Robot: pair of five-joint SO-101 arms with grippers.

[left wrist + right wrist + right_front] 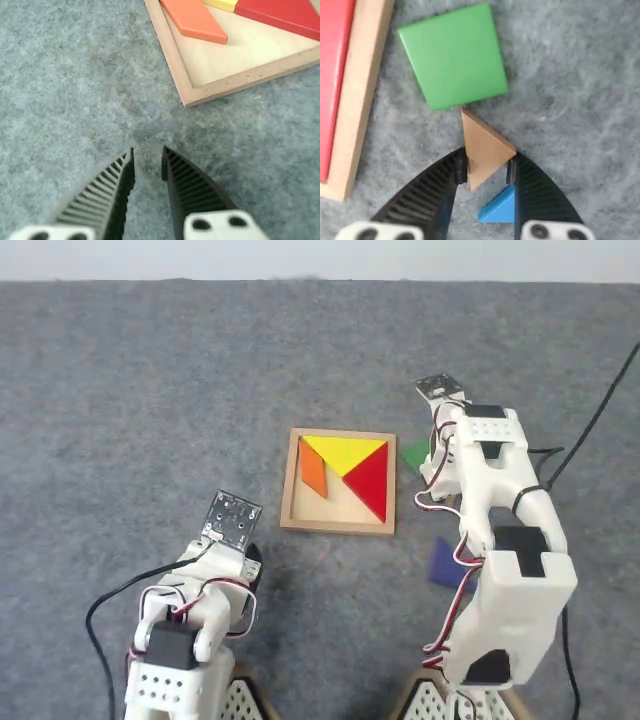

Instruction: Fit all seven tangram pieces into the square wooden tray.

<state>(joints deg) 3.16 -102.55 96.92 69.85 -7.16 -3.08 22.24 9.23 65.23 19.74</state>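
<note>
The square wooden tray (340, 525) lies mid-table and holds a yellow triangle (343, 452), a red triangle (371, 481) and an orange parallelogram (313, 473). My right gripper (486, 169) is just right of the tray, shut on a tan triangle (484, 146) that rests low over the carpet. A green square (454, 55) lies just beyond that triangle, beside the tray's edge (362, 85). A small blue triangle (500, 207) sits under the gripper. A purple piece (445, 562) lies by the right arm. My left gripper (148, 150) hovers off the tray's near-left corner (192, 95), narrowly open and empty.
Grey carpet covers the whole table. The right arm's body and its cables (500, 540) stand over the area right of the tray. Wide open carpet stretches left of and behind the tray.
</note>
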